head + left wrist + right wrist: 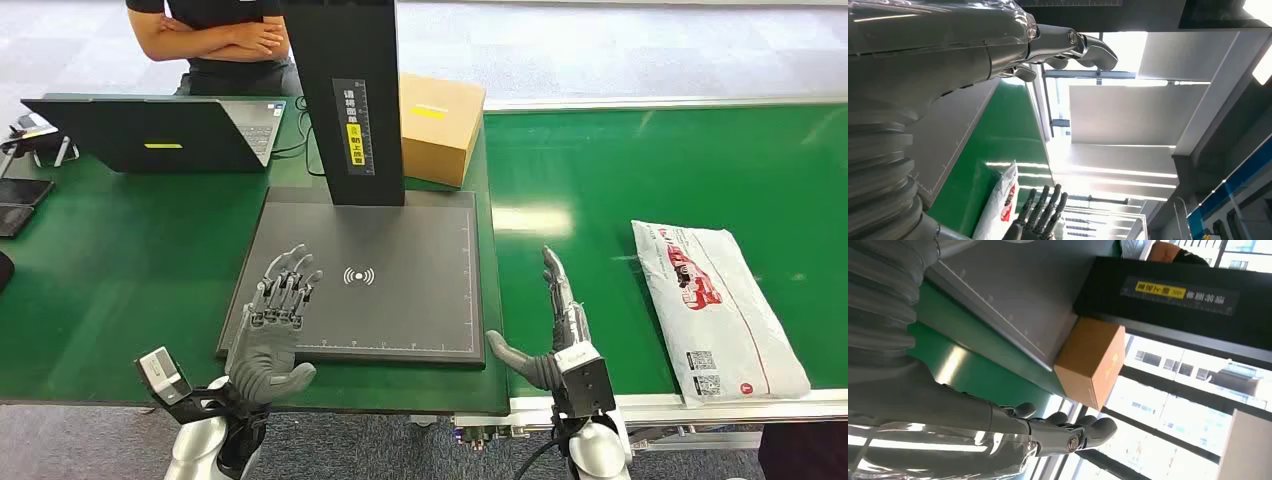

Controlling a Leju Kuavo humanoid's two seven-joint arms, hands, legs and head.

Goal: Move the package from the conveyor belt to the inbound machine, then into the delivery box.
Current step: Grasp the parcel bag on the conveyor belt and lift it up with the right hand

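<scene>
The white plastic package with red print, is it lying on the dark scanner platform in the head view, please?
No, the white plastic package with red print lies on the green conveyor belt, right of the dark scanner platform.

A parcel-sorting floor: green conveyor belt [660,170], scanning machine [370,270], laptop [160,135]

Silver arms end in grey ribbed wrist covers — the left hand [275,335] and right hand [558,335] dark-fingered, thick grey thumbs.
</scene>
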